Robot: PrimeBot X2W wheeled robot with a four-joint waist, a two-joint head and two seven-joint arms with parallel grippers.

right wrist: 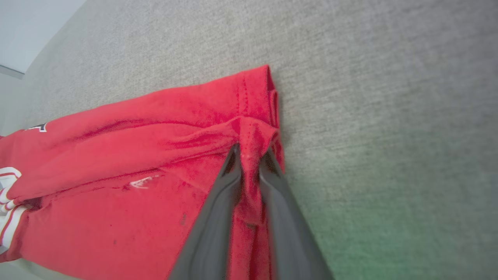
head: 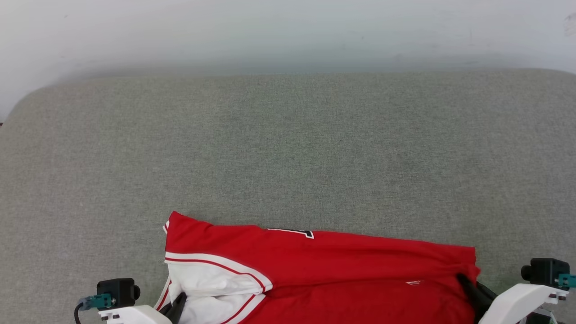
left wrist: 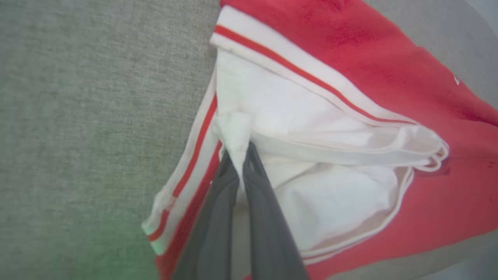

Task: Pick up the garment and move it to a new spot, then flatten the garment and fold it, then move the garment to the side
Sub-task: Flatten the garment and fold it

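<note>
Red garment (head: 337, 270) (folded); left gripper (left wrist: 239, 152), right gripper (right wrist: 251, 152) pinch it.

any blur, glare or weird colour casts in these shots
Head view: soft even light, no hard shadows or glare, the wall hazy, the garment fairly crisp. Left wrist view: the left gripper close and blurred, green tint at lower left. Right wrist view: the right gripper blurred too, green tint at lower right.

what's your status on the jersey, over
Left gripper shut on white sleeve, right gripper shut on red hem edge. Garment folded lengthwise at near edge of grey surface. No obstruction seen.
</note>
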